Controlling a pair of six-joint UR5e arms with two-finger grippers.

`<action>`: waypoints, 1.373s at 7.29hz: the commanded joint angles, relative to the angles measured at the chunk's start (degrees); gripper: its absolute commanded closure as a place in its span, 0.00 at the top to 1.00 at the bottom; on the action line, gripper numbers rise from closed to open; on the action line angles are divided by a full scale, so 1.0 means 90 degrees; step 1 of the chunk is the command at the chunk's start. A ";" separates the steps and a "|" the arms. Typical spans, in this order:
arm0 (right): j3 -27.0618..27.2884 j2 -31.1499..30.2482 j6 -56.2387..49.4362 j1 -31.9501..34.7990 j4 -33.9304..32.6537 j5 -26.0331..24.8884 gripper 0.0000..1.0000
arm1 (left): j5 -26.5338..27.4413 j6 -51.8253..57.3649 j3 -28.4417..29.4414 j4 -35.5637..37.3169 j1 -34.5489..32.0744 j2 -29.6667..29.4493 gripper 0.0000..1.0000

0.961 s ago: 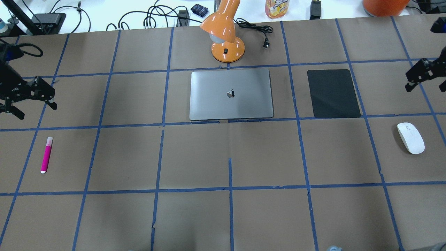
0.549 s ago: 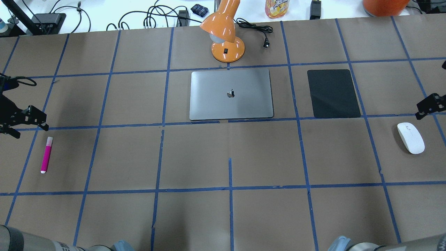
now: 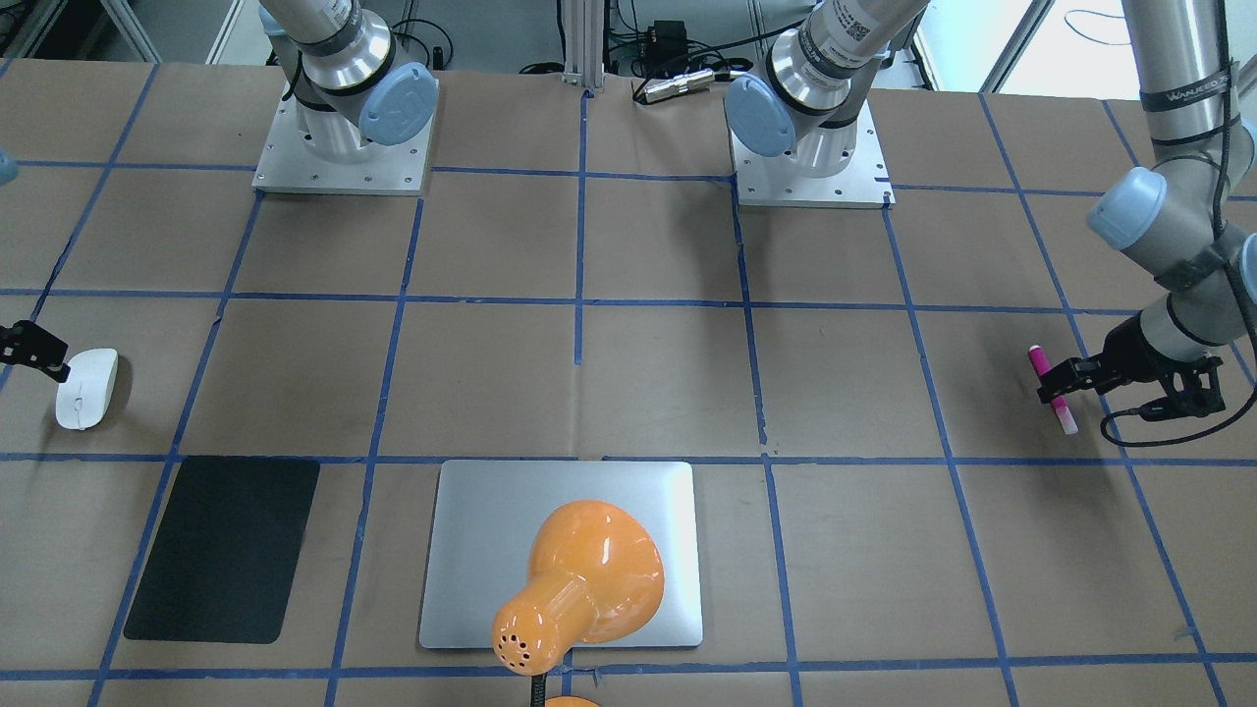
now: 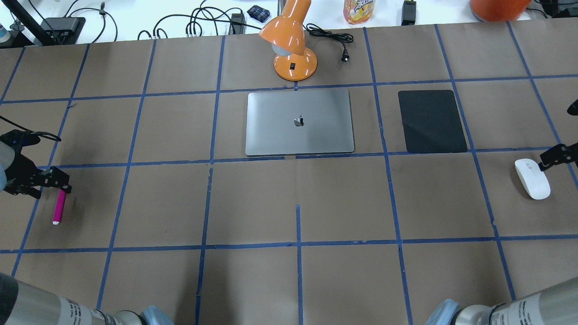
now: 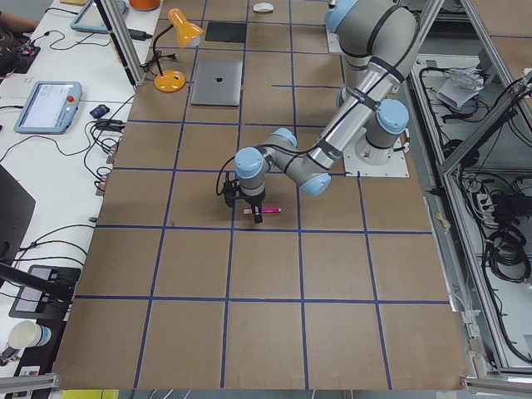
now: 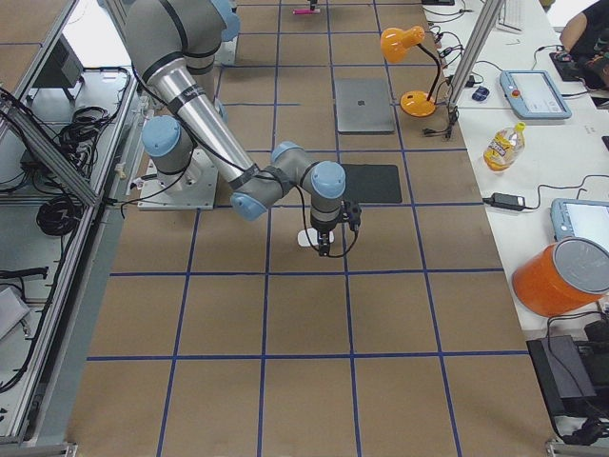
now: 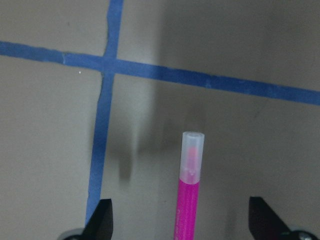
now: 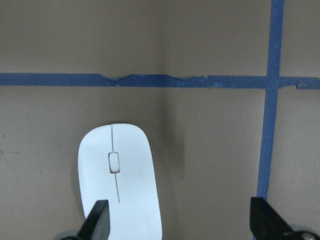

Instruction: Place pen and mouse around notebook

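The magenta pen (image 4: 58,208) lies on the table at the far left. My left gripper (image 4: 48,186) hangs open over it. In the left wrist view the pen (image 7: 189,200) runs between the two spread fingertips (image 7: 102,222). At the far right edge lies the white mouse (image 4: 533,178), with my right gripper (image 4: 556,156) open just beyond its far end. The right wrist view has the mouse (image 8: 120,180) off centre, near one fingertip (image 8: 97,222). The silver notebook (image 4: 299,122) lies closed at the table's middle, far from both.
An orange desk lamp (image 4: 291,45) stands just behind the notebook and hides part of it in the front-facing view. A black mat (image 4: 432,121) lies to the notebook's right. Cables, a bottle and other items line the white bench beyond the table.
Both grippers have come toward the table's near side and lower. The left one is now over the pen, the right one beside the mouse. Pen and mouse have not moved.
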 commanded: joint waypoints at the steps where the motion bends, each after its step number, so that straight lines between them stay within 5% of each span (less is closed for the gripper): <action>1: -0.0048 0.0031 0.0021 -0.0154 0.0251 -0.0010 1.00 | 0.0009 0.0075 -0.0104 0.0060 0.0013 -0.0026 0.59; 4: 0.0049 -0.0049 0.0119 0.0430 0.0304 0.0332 1.00 | -0.0010 0.0066 -0.0152 0.0069 0.0013 -0.0006 0.07; 5: 0.0117 0.0001 0.0022 0.0461 -0.0006 0.0322 1.00 | -0.0010 0.0037 -0.0162 0.0031 0.0013 0.0023 0.00; 7: 0.0487 0.0273 0.0108 0.0461 -0.0990 0.0021 1.00 | 0.0057 -0.0041 -0.0085 -0.0134 -0.0074 0.0236 0.00; 9: 0.0596 0.0294 0.0032 0.0471 -0.1006 0.0019 1.00 | -0.0020 -0.0952 -0.0055 -0.1283 -0.0646 0.0976 0.00; 10: 0.0616 0.0255 0.0070 0.0481 -0.1006 0.0000 0.90 | -0.0001 -0.1859 -0.0055 -0.1849 -0.1134 0.1357 0.00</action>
